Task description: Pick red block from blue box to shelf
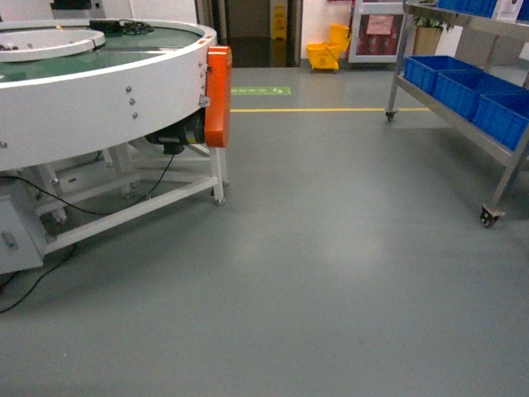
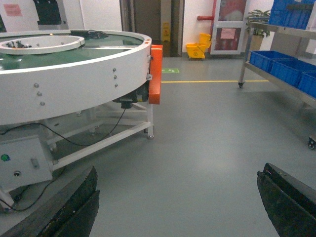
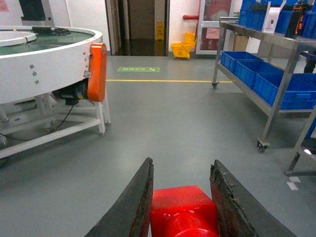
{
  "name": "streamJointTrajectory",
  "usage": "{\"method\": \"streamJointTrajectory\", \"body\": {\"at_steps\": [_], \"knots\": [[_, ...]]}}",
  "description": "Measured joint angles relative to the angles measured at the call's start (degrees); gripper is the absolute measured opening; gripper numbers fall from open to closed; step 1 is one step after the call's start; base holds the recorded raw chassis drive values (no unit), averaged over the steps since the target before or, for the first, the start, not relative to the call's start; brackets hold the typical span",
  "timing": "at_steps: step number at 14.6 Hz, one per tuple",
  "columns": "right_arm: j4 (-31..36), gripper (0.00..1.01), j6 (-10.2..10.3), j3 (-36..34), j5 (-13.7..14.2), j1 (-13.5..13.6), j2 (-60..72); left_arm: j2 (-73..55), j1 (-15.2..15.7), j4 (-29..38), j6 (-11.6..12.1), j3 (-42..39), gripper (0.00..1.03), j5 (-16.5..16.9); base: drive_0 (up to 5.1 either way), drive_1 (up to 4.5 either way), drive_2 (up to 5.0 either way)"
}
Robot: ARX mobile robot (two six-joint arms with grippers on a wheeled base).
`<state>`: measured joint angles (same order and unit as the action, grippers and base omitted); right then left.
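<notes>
Left wrist-mounted view. The left gripper (image 2: 177, 205) occupies the bottom of the frame, its two dark fingers (image 2: 69, 210) set wide apart at lower left and lower right with bare grey floor (image 2: 207, 133) between. At left stands the white round machine table (image 2: 74, 84) with an orange guard (image 2: 156, 74). At right, the steel shelf (image 2: 281, 30) carries dark blue crates (image 2: 289, 69). A yellow mop bucket (image 2: 199, 48) stands at upper centre.

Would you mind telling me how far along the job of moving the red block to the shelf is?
The pick looks done: the right gripper is shut on the small glossy red plastic block, and no turquoise box is in view. The left gripper is open and empty. Placing remains: the stainless-steel shelf with dark blue crates stands ahead to the right across open grey floor.
</notes>
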<state>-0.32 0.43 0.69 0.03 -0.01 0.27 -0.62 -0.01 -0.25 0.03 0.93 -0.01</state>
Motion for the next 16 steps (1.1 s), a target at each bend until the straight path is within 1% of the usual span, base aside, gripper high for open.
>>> {"method": "streamJointTrajectory", "body": {"at_steps": [16], "knots": [[0.13,0.28,0.00,0.00,0.00,0.00,0.00,0.00,0.00,-0.04,0.00,0.00,0.98,-0.02,0.0,4.29,-4.2]]}}
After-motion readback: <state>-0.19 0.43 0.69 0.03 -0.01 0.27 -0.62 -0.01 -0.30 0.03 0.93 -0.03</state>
